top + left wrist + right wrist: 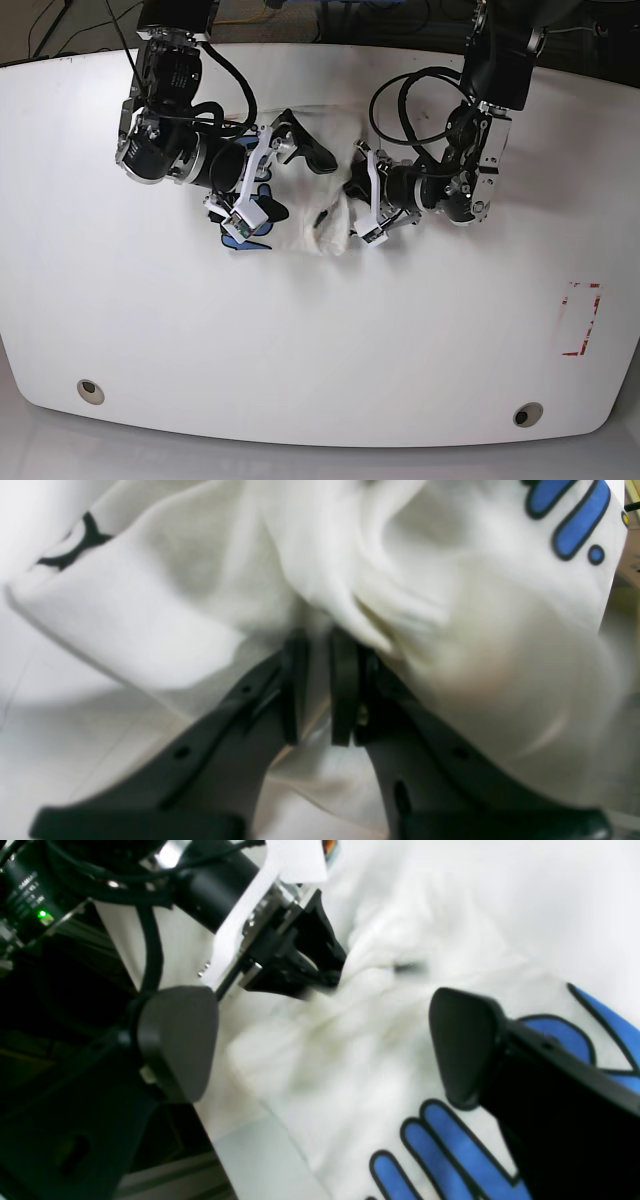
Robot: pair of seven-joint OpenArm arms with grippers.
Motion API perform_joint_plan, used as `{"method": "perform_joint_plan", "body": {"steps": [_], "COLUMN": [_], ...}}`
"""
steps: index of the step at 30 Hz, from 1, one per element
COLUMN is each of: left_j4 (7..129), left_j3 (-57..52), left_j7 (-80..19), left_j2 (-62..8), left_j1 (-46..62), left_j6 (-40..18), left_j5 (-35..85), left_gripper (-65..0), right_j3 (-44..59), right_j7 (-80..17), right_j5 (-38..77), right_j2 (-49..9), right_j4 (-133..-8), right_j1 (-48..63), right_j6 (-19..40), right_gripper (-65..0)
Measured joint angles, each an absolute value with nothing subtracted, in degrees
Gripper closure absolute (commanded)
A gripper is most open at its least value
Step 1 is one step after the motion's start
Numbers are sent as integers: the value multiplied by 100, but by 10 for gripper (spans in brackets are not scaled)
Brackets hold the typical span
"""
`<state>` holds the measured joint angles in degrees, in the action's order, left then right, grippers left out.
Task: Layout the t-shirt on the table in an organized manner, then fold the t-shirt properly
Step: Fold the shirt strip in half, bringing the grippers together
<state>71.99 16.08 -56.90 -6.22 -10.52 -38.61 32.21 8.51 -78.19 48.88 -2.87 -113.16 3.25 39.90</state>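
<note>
The t-shirt point(320, 225) lies bunched at the far middle of the worktop point(300, 350), the left gripper point(320, 680) pinches its fabric, the right gripper point(320, 1040) gapes empty above it, so laying out seems underway, and next the right one needs a hem.

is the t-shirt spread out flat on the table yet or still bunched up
Still bunched up. The t-shirt sits as a creased heap between the two arms, the left gripper pinching a fold; its blue print shows only in part.

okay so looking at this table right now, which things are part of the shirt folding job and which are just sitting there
Part of the job:
t-shirt, bunched between the arms
table
left hand, pinching the cloth
right hand, spread wide, holding nothing

Just there:
red dashed rectangle mark
two grommet holes, near the front edge
</note>
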Motion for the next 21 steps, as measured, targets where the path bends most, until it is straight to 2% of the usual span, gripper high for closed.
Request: {"method": "perform_joint_plan", "body": {"steps": [16,18,21], "left_j4": [7649,7776,7944], "left_j3": [1546,1426,1264], "left_j7": [-5931,-6051,-6119], "left_j2": [-607,-609,-642], "left_j1": [-1024,-1000,-980], "left_j6": [-3798,-3793,-3754], "left_j5": [2934,2838,2720], "left_gripper": [-85,-101,-167], "right_j3": [867,867,867], "right_j7": [-7804,-7804,-7804], "right_j5": [4930,4928,4930], "right_j2": [-864,-926,-987], "right_j4": [-11319,-11321,-11321], "right_j1": [325,325,325], "right_j6": [3992,3990,3990], "right_gripper": [-648,-648,-648]}}
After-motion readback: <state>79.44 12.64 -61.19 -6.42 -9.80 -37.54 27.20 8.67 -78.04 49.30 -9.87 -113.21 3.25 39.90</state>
